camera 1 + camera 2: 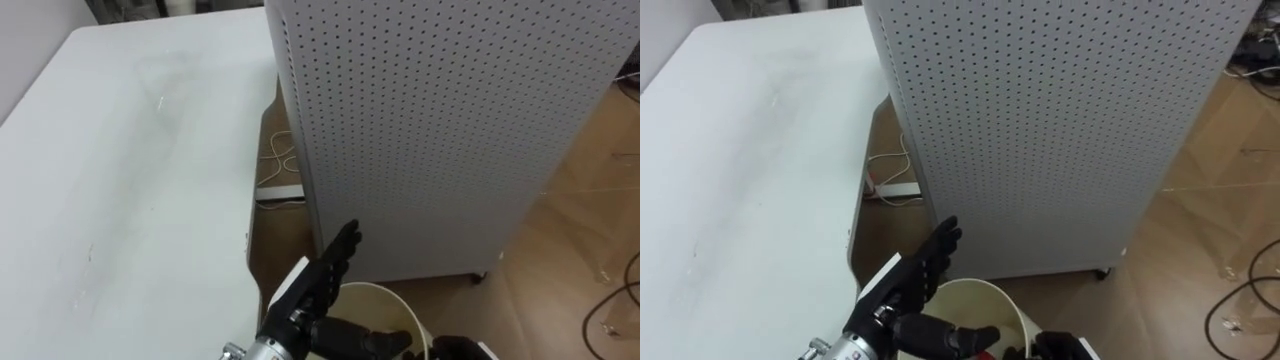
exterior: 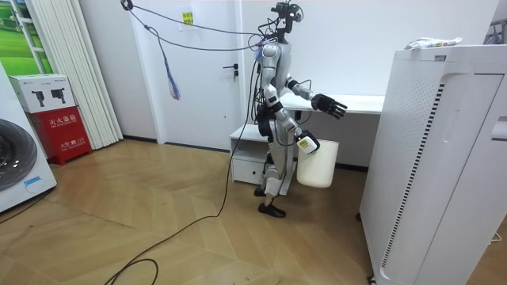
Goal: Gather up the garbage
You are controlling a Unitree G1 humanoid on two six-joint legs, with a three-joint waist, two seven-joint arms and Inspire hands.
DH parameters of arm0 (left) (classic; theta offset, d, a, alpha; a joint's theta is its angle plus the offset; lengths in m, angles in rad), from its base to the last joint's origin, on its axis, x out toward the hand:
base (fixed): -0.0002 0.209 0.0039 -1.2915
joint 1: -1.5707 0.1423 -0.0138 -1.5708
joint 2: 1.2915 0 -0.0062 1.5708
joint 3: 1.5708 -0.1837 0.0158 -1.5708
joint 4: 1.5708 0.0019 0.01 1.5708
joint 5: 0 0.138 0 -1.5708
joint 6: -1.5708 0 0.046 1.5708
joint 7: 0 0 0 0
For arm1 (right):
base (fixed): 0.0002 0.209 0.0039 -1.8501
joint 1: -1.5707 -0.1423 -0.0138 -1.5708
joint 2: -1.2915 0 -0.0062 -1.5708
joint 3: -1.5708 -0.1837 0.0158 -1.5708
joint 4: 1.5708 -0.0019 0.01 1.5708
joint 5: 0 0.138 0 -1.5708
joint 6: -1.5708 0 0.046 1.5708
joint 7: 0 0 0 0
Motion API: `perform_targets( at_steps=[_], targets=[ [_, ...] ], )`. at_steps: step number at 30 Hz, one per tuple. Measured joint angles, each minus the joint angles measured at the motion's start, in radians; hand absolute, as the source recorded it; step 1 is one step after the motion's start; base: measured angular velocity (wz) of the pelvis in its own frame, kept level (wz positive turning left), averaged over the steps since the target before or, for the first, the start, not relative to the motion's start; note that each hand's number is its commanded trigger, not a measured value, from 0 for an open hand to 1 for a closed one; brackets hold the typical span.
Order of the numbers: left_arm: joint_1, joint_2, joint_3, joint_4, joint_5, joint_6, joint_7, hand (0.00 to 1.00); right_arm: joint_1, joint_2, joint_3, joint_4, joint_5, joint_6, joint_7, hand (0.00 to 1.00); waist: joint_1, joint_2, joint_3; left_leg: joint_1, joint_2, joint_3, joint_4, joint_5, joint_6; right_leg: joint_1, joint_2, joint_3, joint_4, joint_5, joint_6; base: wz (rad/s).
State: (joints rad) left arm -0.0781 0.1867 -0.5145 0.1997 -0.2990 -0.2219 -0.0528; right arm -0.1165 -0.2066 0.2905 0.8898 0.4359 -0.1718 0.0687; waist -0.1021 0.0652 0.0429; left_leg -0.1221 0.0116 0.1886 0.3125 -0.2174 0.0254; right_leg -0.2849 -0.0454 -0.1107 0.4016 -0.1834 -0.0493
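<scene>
Nearest: my left hand (image 1: 322, 278), fingers straight and slightly apart, pointing at the perforated white cabinet (image 1: 430, 130), above the white bin (image 1: 392, 296). My right hand (image 1: 460, 347) sits at the bin's rim; it grips the rim. Garbage (image 2: 432, 42): red piece inside the bin.

Light-brown wooden parquet floor (image 2: 158, 229), plain white walls (image 2: 206, 87), white door with a dark handle (image 2: 224, 95), long white tabletop (image 1: 130, 180), tall white perforated metal cabinet (image 1: 430, 130) (just beside the tabletop's edge), white vertical blinds (image 2: 75, 71), white front-loading washing machine (image 2: 20, 166), even indoor light.
</scene>
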Motion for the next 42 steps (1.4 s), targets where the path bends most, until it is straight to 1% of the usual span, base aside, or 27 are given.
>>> perform_targets(
  at_steps=[1, 2, 3, 5, 7, 8, 9, 10, 11, 14, 16, 17, 19, 20, 21, 22, 23, 24, 25, 26, 27, 28, 29, 30, 32, 36, 42],
  targets=[
    [0.0, -0.001, 0.007, -0.01, 0.0, -0.007, 0.001, 0.0, 0.0, -0.002, 0.0, 0.0, 0.003, 0.0, 0.001, 1.0, 0.012, 0.001, -0.0014, 0.003, 0.0, -0.007, 0.0, -0.001, -0.001, -0.001, 0.007, 0.018, 0.0, 0.001, 0.0, -0.7],
    [0.004, -0.008, 0.025, -0.025, 0.012, -0.025, 0.002, 0.0, -0.001, -0.004, 0.0, 0.0, 0.004, 0.0, 0.002, 1.0, 0.032, -0.003, -0.0027, 0.012, -0.003, -0.033, -0.002, -0.003, -0.004, -0.002, 0.019, 0.045, -0.002, 0.007, -0.002, -0.69],
    [0.006, -0.01, 0.04, -0.026, 0.022, -0.044, 0.005, 0.0, -0.001, -0.003, 0.0, -0.002, 0.004, 0.0, 0.005, 1.0, 0.042, -0.009, -0.0044, 0.025, -0.004, -0.052, -0.009, -0.003, -0.005, -0.001, 0.026, 0.066, 0.0, 0.012, -0.005, -0.71],
    [0.007, -0.004, 0.052, -0.026, 0.03, -0.058, 0.018, 0.0, -0.001, -0.004, 0.001, -0.015, 0.004, 0.0, 0.005, 1.0, 0.054, -0.022, -0.0085, 0.036, -0.006, -0.054, -0.011, -0.007, -0.011, -0.01, 0.034, 0.092, 0.013, 0.017, -0.008, -0.64],
    [0.013, -0.004, 0.065, -0.027, 0.03, -0.061, 0.028, 0.0, 0.001, -0.006, 0.001, -0.035, 0.0, 0.0, 0.005, 1.0, 0.054, -0.033, -0.0106, 0.043, -0.008, -0.054, -0.011, -0.013, -0.016, -0.018, 0.043, 0.122, 0.022, 0.018, -0.006, -0.52],
    [0.02, -0.001, 0.073, -0.027, 0.031, -0.061, 0.03, 0.0, 0.003, -0.006, 0.001, -0.045, -0.002, 0.001, 0.006, 1.0, 0.051, -0.041, -0.0153, 0.049, -0.008, -0.052, -0.011, -0.016, -0.016, -0.02, 0.05, 0.138, 0.025, 0.02, -0.004, -0.42],
    [0.025, 0.0, 0.086, -0.027, 0.042, -0.061, 0.028, 0.0, 0.007, -0.009, -0.002, -0.057, -0.005, 0.002, 0.006, 1.0, 0.049, -0.046, -0.0189, 0.056, -0.009, -0.048, -0.01, -0.021, -0.017, -0.02, 0.055, 0.15, 0.026, 0.022, -0.002, -0.41],
    [0.024, -0.001, 0.093, -0.027, 0.054, -0.061, 0.027, 0.0, 0.012, -0.013, -0.006, -0.07, -0.005, 0.004, 0.006, 1.0, 0.052, -0.047, -0.0194, 0.06, -0.008, -0.043, -0.008, -0.027, -0.017, -0.019, 0.059, 0.157, 0.027, 0.023, -0.001, -0.45],
    [0.025, -0.001, 0.115, -0.027, 0.079, -0.061, 0.028, 0.0, 0.017, -0.024, -0.007, -0.096, -0.003, 0.011, 0.006, 1.0, 0.059, -0.048, -0.0208, 0.067, -0.007, -0.022, -0.003, -0.041, -0.015, -0.019, 0.073, 0.175, 0.028, 0.028, 0.0, -0.56],
    [0.041, 0.01, 0.161, -0.035, 0.096, -0.061, 0.044, 0.0, 0.023, -0.035, -0.007, -0.132, 0.003, 0.021, 0.005, 1.0, 0.068, -0.058, -0.0287, 0.091, -0.007, 0.029, 0.001, -0.048, -0.011, -0.013, 0.098, 0.222, 0.026, 0.045, 0.009, -0.59],
    [0.043, 0.012, 0.179, -0.045, 0.097, -0.061, 0.059, 0.0, 0.024, -0.033, -0.007, -0.136, 0.019, 0.021, 0.001, 1.0, 0.071, -0.058, -0.0298, 0.107, -0.007, 0.054, -0.001, -0.05, -0.006, -0.002, 0.101, 0.225, 0.012, 0.059, 0.013, -0.5],
    [0.047, 0.01, 0.189, -0.066, 0.098, -0.062, 0.075, 0.0, 0.024, -0.03, -0.007, -0.141, 0.036, 0.021, -0.002, 1.0, 0.084, -0.059, -0.0301, 0.114, -0.008, 0.065, -0.006, -0.052, -0.003, -0.002, 0.106, 0.234, 0.003, 0.074, 0.016, -0.67],
    [0.058, 0.008, 0.21, -0.104, 0.116, -0.066, 0.094, 0.0, 0.024, -0.023, -0.007, -0.15, 0.037, 0.021, -0.001, 1.0, 0.092, -0.056, -0.0319, 0.116, 0.0, 0.086, -0.012, -0.058, 0.008, -0.002, 0.108, 0.208, -0.03, 0.109, 0.015, -0.65],
    [0.062, 0.007, 0.225, -0.126, 0.133, -0.067, 0.102, 0.0, 0.024, -0.017, -0.007, -0.151, 0.037, 0.021, 0.001, 1.0, 0.094, -0.056, -0.0325, 0.116, 0.016, 0.118, -0.026, -0.066, 0.014, 0.0, 0.103, 0.155, -0.056, 0.135, 0.008, -0.59],
    [0.064, 0.003, 0.24, -0.14, 0.138, -0.068, 0.11, 0.0, 0.026, -0.009, -0.007, -0.151, 0.037, 0.021, 0.007, 1.0, 0.112, -0.062, -0.0334, 0.122, 0.037, 0.179, -0.049, -0.07, 0.015, -0.005, 0.083, 0.08, -0.027, 0.127, -0.012, -0.55],
    [0.066, 0.003, 0.243, -0.141, 0.14, -0.068, 0.113, 0.0, 0.03, -0.009, -0.007, -0.15, 0.037, 0.021, 0.01, 1.0, 0.116, -0.061, -0.0329, 0.133, 0.044, 0.214, -0.053, -0.069, 0.012, -0.003, 0.065, 0.035, 0.023, 0.096, -0.013, -0.36],
    [0.071, -0.007, 0.243, -0.143, 0.145, -0.068, 0.117, 0.0, 0.041, -0.016, -0.008, -0.15, 0.035, 0.021, 0.01, 1.0, 0.118, -0.058, -0.0342, 0.157, 0.047, 0.265, -0.072, -0.064, 0.004, 0.021, 0.023, -0.04, 0.102, 0.026, -0.002, -0.18],
    [0.071, -0.012, 0.243, -0.151, 0.143, -0.068, 0.116, 0.0, 0.046, -0.025, -0.007, -0.15, 0.03, 0.021, 0.011, 1.0, 0.128, -0.062, -0.0347, 0.172, 0.041, 0.298, -0.072, -0.063, 0.002, 0.043, -0.02, -0.069, 0.139, -0.028, 0.021, -0.19],
    [0.071, -0.014, 0.244, -0.155, 0.144, -0.068, 0.116, 0.0, 0.048, -0.026, -0.007, -0.15, 0.03, 0.021, 0.01, 1.0, 0.132, -0.067, -0.0351, 0.172, 0.033, 0.302, -0.065, -0.064, 0.001, 0.047, -0.029, -0.07, 0.129, -0.04, 0.03, -0.24],
    [0.073, -0.015, 0.247, -0.16, 0.144, -0.068, 0.116, 0.0, 0.05, -0.026, -0.005, -0.15, 0.029, 0.021, 0.011, 1.0, 0.136, -0.071, -0.0332, 0.163, 0.025, 0.281, -0.047, -0.065, 0.0, 0.048, -0.026, -0.069, 0.097, -0.049, 0.016, -0.33],
    [0.078, -0.014, 0.254, -0.162, 0.146, -0.068, 0.114, 0.0, 0.049, -0.025, 0.001, -0.151, 0.029, 0.021, 0.013, 1.0, 0.143, -0.067, -0.0352, 0.149, 0.022, 0.216, -0.039, -0.064, 0.0, 0.057, -0.015, -0.06, 0.069, -0.039, -0.001, -0.36],
    [0.08, -0.013, 0.26, -0.162, 0.154, -0.068, 0.114, 0.0, 0.05, -0.022, 0.002, -0.151, 0.029, 0.021, 0.018, 1.0, 0.148, -0.066, -0.0354, 0.146, 0.022, 0.177, -0.04, -0.064, -0.001, 0.059, -0.006, -0.055, 0.055, -0.031, -0.007, -0.41],
    [0.083, -0.011, 0.274, -0.162, 0.156, -0.068, 0.114, 0.0, 0.052, -0.015, 0.002, -0.151, 0.029, 0.021, 0.024, 1.0, 0.14, -0.066, -0.0352, 0.145, 0.024, 0.117, -0.043, -0.061, -0.004, 0.073, 0.008, -0.055, 0.025, -0.016, -0.011, -0.19],
    [0.082, -0.009, 0.282, -0.162, 0.155, -0.068, 0.117, 0.0, 0.056, -0.013, 0.001, -0.157, 0.028, 0.021, 0.033, 1.0, 0.127, -0.07, -0.0343, 0.149, 0.026, 0.096, -0.046, -0.059, -0.007, 0.089, 0.015, -0.063, 0.001, -0.006, -0.011, -0.05],
    [0.083, -0.003, 0.284, -0.162, 0.155, -0.068, 0.121, 0.0, 0.063, -0.015, 0.002, -0.162, 0.028, 0.021, 0.038, 1.0, 0.11, -0.074, -0.0345, 0.153, 0.028, 0.094, -0.047, -0.058, -0.008, 0.106, 0.022, -0.072, -0.025, 0.004, -0.01, 0.05],
    [0.083, 0.008, 0.284, -0.168, 0.154, -0.068, 0.13, 0.0, 0.063, -0.023, 0.001, -0.165, 0.026, 0.021, 0.037, 1.0, 0.098, -0.075, -0.0347, 0.151, 0.036, 0.094, -0.049, -0.058, -0.008, 0.124, 0.037, -0.076, -0.078, 0.035, -0.008, -0.04],
    [0.083, 0.015, 0.287, -0.171, 0.155, -0.068, 0.137, 0.0, 0.064, -0.028, 0.0, -0.198, 0.025, 0.021, 0.038, 1.0, 0.088, -0.079, -0.0342, 0.152, 0.044, 0.085, -0.053, -0.058, -0.008, 0.128, 0.038, -0.088, -0.079, 0.037, -0.007, 0.02]
  ],
)
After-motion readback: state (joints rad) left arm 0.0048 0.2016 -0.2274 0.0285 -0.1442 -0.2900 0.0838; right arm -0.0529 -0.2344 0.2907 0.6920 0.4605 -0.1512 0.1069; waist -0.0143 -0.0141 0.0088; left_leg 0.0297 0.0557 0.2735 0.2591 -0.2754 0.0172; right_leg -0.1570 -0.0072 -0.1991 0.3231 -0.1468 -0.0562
